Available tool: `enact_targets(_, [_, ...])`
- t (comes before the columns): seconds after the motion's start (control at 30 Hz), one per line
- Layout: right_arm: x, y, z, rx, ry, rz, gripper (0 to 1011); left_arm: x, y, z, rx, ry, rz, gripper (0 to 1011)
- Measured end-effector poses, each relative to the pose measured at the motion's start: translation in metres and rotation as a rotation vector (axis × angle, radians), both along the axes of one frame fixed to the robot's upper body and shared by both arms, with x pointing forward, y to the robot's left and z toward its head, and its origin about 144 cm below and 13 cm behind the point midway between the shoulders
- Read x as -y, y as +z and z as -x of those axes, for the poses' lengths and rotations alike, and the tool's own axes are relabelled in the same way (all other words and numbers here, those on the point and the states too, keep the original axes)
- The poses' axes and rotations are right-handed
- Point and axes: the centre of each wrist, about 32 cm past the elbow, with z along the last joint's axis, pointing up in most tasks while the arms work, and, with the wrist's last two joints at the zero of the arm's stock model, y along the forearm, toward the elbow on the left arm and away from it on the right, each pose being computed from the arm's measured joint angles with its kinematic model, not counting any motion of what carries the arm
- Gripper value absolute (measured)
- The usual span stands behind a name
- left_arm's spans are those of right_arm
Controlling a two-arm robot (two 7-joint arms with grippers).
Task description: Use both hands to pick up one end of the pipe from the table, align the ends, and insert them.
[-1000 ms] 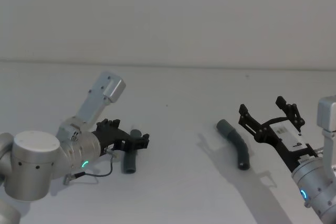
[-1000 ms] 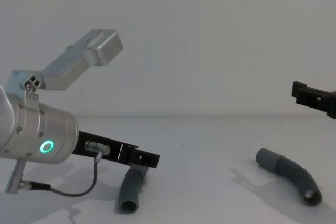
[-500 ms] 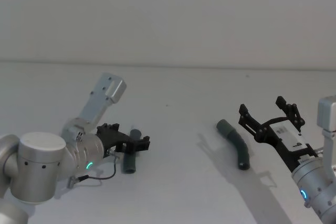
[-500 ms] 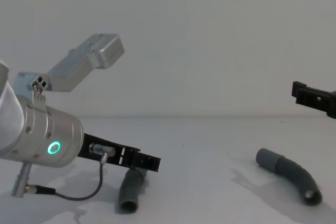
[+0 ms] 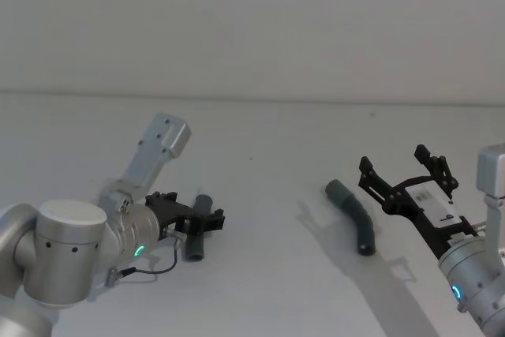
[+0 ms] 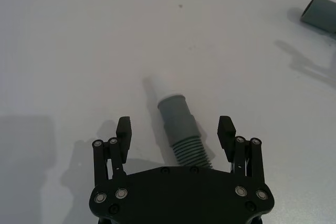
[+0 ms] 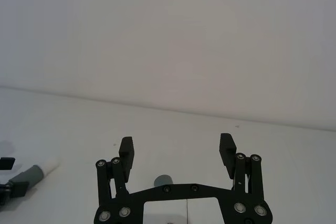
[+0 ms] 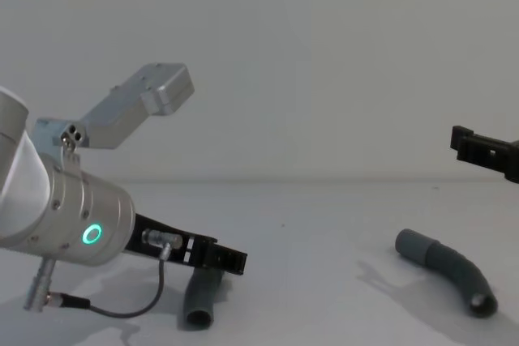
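Note:
The white-tipped pipe piece lies on the table at the left, its white tip pointing away from my wrist. My left gripper is open and low, with a finger on each side of the piece's grey cuff and no contact visible. The same piece and left gripper appear in the head view, and in the chest view too. The other curved piece lies at the right, grey cuff toward the far side. My right gripper hovers open just right of it, holding nothing.
A thin cable loops from the left wrist to the left gripper. The table runs back to a plain white wall.
My left arm has sunk lower and tilted its open gripper down over the white-tipped piece. The right arm and both pipe pieces have stayed put.

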Motion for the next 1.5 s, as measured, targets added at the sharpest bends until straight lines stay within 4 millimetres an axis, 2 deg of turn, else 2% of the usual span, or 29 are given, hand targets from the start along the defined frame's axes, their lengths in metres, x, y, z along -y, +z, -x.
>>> enact_targets(0.67, [0.0,0.0,0.0,0.0,0.0,0.0,1000,0.0013,-0.0058,-0.0013,-0.032,0.022,-0.026,993])
enact_targets(0.87, [0.0,0.0,0.0,0.0,0.0,0.0,1000,0.0011,-0.0065,-0.0015,-0.035,0.025,-0.031,893])
enact_targets(0.97, [0.0,0.0,0.0,0.0,0.0,0.0,1000,0.0009,-0.0069,-0.0017,-0.036,0.027,-0.033,781])
enact_targets(1.1, [0.0,0.0,0.0,0.0,0.0,0.0,1000,0.001,-0.0071,-0.0018,-0.037,0.027,-0.034,695])
enact_targets(1.5, [0.0,0.0,0.0,0.0,0.0,0.0,1000,0.0013,-0.0076,-0.0018,-0.04,0.026,-0.035,606])
